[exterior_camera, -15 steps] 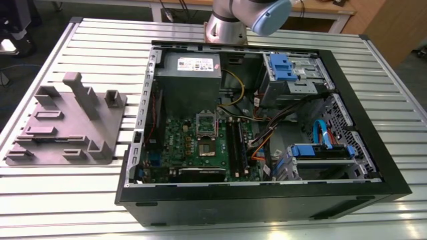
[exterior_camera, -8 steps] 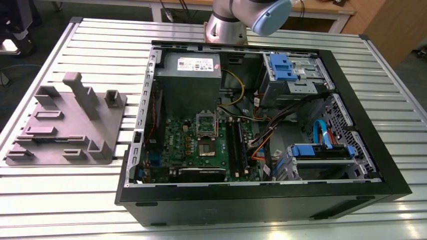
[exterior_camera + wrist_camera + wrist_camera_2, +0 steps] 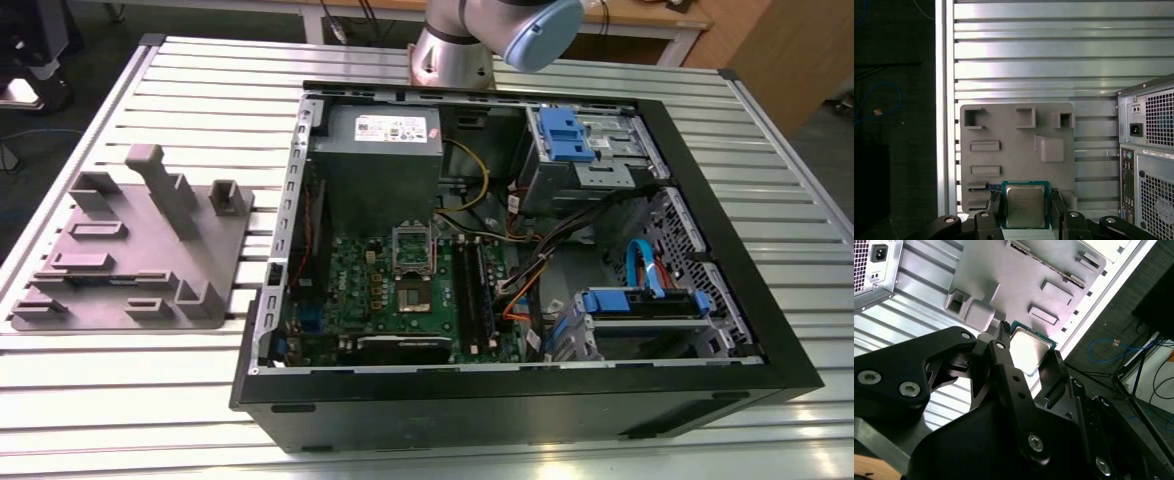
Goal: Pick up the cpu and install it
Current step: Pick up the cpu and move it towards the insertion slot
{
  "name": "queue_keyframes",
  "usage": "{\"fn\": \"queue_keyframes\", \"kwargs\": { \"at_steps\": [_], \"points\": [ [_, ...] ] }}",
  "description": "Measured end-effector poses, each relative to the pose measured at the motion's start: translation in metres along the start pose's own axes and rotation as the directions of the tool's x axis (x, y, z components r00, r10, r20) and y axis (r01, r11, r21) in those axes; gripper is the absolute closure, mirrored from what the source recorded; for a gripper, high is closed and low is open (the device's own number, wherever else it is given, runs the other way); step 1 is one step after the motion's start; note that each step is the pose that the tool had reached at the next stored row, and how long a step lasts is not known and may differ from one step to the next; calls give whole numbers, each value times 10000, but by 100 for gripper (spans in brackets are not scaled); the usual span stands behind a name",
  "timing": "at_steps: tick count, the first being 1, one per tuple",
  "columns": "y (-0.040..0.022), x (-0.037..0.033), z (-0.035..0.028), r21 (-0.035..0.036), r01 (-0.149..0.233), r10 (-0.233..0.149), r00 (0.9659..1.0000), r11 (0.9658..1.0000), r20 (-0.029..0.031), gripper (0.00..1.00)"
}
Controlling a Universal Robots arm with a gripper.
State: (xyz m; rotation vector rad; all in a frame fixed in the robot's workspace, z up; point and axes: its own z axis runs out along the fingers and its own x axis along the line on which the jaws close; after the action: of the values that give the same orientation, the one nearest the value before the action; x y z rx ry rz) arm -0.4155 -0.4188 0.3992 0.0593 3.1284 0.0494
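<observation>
We've got the gripper (image 3: pixel 1025 200) pinching the cpu (image 3: pixel 1025 207) by just its thin edges, so any slip or tilt could land it crooked in the socket (image 3: pixel 411 296).

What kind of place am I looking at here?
Probably a robotics lab or test cell for computer assembly: a robot arm at a slatted metal table bearing an open computer case, its fingers holding a cpu.

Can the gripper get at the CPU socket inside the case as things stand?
Probably yes: the case lies open side up, nothing seems to cover the socket, and the gripper holds the cpu.
</observation>
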Motion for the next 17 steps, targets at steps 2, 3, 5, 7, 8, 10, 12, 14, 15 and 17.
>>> {"fn": "queue_keyframes", "kwargs": {
  "at_steps": [2, 3, 5, 7, 8, 10, 12, 14, 15, 17],
  "points": [
    [0, -6, 0, 0, 0, 0, 10000, 10000, 0, 53],
    [0, -9, 0, 0, 0, 0, 10000, 10000, 0, 53],
    [0, -14, 0, 0, 0, 0, 10000, 10000, 0, 53],
    [1, -20, 0, 1, 0, 0, 10000, 10000, -1, 53],
    [1, -22, 0, 0, 0, 0, 10000, 10000, -1, 53],
    [1, -27, 0, 0, 0, 0, 10000, 10000, 0, 53],
    [1, -33, 0, 0, 0, 0, 10000, 10000, 0, 53],
    [2, -40, 0, 0, 0, 0, 10000, 10000, -1, 53],
    [2, -43, 0, 0, 0, 0, 10000, 10000, -1, 53],
    [2, -50, 0, 0, 0, 0, 10000, 10000, -1, 53]
  ]
}}
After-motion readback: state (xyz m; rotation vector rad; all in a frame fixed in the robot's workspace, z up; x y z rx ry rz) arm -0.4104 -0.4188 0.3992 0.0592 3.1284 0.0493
